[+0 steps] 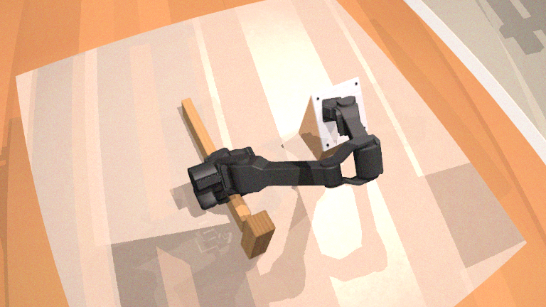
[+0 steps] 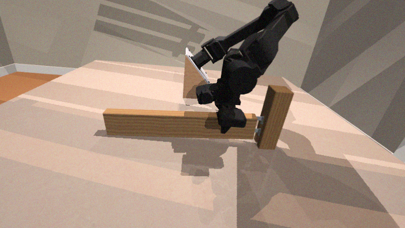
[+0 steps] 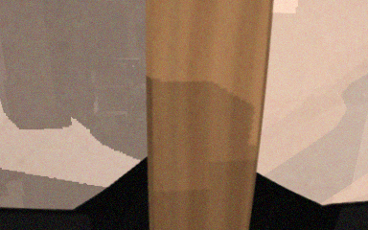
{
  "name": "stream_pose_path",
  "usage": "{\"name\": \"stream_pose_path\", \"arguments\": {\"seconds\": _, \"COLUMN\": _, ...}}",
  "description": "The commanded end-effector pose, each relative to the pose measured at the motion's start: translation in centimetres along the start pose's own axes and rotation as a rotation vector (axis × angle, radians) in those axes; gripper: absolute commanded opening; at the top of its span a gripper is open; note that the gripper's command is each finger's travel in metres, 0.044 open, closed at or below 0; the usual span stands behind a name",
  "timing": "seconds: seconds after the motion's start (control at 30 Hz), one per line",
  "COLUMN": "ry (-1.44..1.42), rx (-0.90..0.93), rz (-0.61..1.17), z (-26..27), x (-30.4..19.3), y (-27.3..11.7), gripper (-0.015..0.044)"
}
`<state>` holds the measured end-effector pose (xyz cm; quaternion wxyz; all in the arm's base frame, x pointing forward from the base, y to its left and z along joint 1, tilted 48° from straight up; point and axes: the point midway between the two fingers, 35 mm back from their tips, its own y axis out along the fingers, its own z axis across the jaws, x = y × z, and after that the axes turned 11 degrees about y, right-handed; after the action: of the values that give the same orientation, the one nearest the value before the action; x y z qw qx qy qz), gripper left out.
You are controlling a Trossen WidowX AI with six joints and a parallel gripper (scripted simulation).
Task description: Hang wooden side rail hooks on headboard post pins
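The wooden side rail (image 1: 197, 126) (image 2: 149, 124) (image 3: 203, 120) lies nearly level, its far end at or very near the table. The headboard post (image 1: 258, 235) (image 2: 275, 117) stands upright at the rail's other end. Two steel hooks show in the exterior view, an upper hook (image 2: 260, 118) and a lower hook (image 2: 258, 130), bridging the narrow gap from rail to post. Their tips are hidden at the post, so whether they sit on the pins cannot be seen. My gripper (image 3: 187, 164) is shut on the rail, gripping it from above near the hook end.
The arm's base is fixed to a white plate (image 1: 328, 136) on a slanted wooden block (image 1: 310, 132) (image 2: 192, 79), behind the rail in the exterior view. The forearm (image 1: 293, 173) reaches from there over the table (image 1: 141, 86) to the rail. Shadows cross the table around the post.
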<state>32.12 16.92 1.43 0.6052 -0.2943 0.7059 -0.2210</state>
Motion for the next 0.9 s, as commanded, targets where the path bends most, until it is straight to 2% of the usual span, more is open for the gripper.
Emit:
{"name": "stream_pose_path", "arguments": {"seconds": 0.0, "ry": 0.003, "rx": 0.012, "rz": 0.003, "z": 0.38, "x": -0.23, "y": -0.44, "gripper": 0.0000}}
{"name": "stream_pose_path", "arguments": {"seconds": 0.87, "ry": 0.003, "rx": 0.012, "rz": 0.003, "z": 0.28, "x": -0.51, "y": -0.46, "gripper": 0.0000}}
